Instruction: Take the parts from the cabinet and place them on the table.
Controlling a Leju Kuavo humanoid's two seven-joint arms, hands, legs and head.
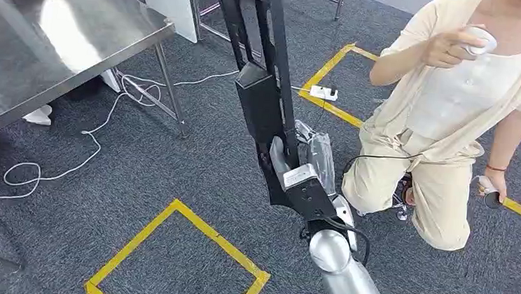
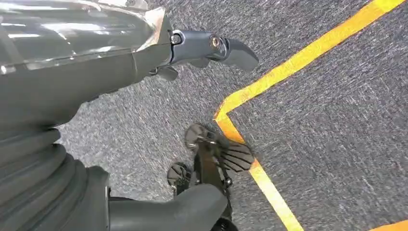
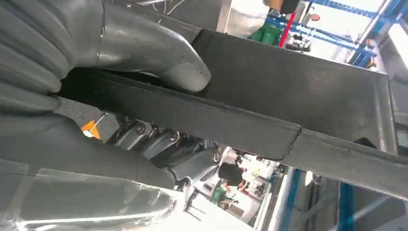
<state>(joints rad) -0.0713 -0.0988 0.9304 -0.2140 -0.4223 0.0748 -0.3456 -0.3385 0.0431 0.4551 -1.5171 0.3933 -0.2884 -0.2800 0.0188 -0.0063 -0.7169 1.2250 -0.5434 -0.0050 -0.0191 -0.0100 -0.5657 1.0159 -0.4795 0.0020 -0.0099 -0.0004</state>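
A long black part with a boxy middle section rises from my right hand toward the far side of the room. My right hand grips it near its lower end. In the right wrist view the thumb presses on one face of the black part and the darker fingers wrap the other side. My left hand hangs over the grey carpet with its fingers apart and nothing in it. The steel table stands at the far left.
A person in cream clothes kneels at the right, holding a controller in each hand. Yellow tape squares mark the carpet. A white cable and a power strip lie on the floor near the table leg.
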